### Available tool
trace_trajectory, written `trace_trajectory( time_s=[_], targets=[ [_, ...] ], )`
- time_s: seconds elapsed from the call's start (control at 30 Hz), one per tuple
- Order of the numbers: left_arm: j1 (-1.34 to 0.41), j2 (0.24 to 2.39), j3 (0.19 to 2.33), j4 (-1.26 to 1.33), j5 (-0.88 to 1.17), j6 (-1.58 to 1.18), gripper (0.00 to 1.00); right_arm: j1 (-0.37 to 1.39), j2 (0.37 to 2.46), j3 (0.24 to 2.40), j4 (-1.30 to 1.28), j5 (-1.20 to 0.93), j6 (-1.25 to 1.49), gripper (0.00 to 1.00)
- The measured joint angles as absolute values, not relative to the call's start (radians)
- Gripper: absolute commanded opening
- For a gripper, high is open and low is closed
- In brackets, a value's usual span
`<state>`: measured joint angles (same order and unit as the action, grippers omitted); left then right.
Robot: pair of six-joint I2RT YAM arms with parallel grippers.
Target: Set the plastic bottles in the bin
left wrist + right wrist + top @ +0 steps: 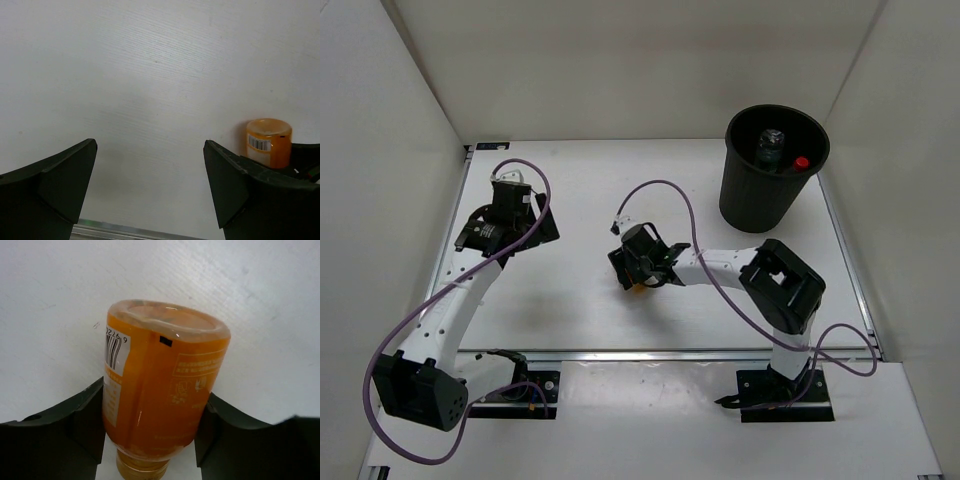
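Observation:
The squat orange bottle [160, 390] lies between my right gripper's [155, 391] jaws, cap toward the wrist, and both fingers press its sides. In the top view the right gripper [638, 272] sits low over the table's middle, with a bit of the orange bottle [638, 290] showing under it. The black bin [760, 195] stands at the far right. Inside it I see a clear bottle with a dark label [772, 146] and a red cap [801, 162]. My left gripper [525, 228] is open and empty at the left. Its wrist view [150, 145] shows the orange bottle [268, 142] to the right.
White walls enclose the table on three sides. An aluminium strip [670, 352] runs along the near edge in front of the arm bases. Purple cables [670, 190] loop over both arms. Bare white tabletop lies between the right gripper and the bin.

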<state>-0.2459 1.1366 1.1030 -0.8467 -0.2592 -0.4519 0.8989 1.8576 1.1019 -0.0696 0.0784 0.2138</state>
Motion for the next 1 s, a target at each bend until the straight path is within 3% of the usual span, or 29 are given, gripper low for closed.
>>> trace_trajectory(
  time_s=[0.23, 0.4, 0.57, 0.63, 0.67, 0.7, 0.77, 0.8, 0.83, 1.0],
  targets=[
    [-0.26, 1.143, 1.103, -0.83, -0.265, -0.453, 0.99, 0.794, 1.64, 1.114, -0.088, 0.087, 0.225, 0.29],
    [-0.314, 1.193, 1.103, -0.783, -0.26, -0.456, 0.99, 0.434, 1.427, 1.276, -0.112, -0.019, 0.213, 0.26],
    [-0.364, 1.266, 1.103, -0.724, -0.223, -0.473, 0.99, 0.065, 1.386, 1.462, -0.141, -0.051, 0.203, 0.32],
    [-0.377, 1.288, 1.103, -0.706, -0.208, -0.48, 0.98, -0.003, 1.424, 1.534, -0.173, -0.059, 0.183, 0.41],
    [-0.384, 1.298, 1.103, -0.699, -0.199, -0.481, 0.98, -0.021, 1.45, 1.559, -0.183, -0.065, 0.174, 0.51],
    [-0.389, 1.305, 1.103, -0.695, -0.195, -0.484, 0.99, -0.035, 1.478, 1.578, -0.196, -0.069, 0.164, 0.55],
    [-0.395, 1.317, 1.106, -0.693, -0.192, -0.486, 0.99, -0.051, 1.551, 1.619, -0.25, -0.073, 0.154, 0.87],
    [-0.397, 1.322, 1.108, -0.693, -0.194, -0.486, 0.99, -0.058, 1.591, 1.642, -0.281, -0.072, 0.156, 0.95],
    [-0.398, 1.327, 1.113, -0.696, -0.195, -0.486, 0.99, -0.062, 1.63, 1.661, -0.308, -0.072, 0.15, 0.99],
    [-0.392, 1.329, 1.127, -0.695, -0.197, -0.484, 0.99, -0.06, 1.699, 1.671, -0.424, -0.041, 0.139, 0.99]
  ],
)
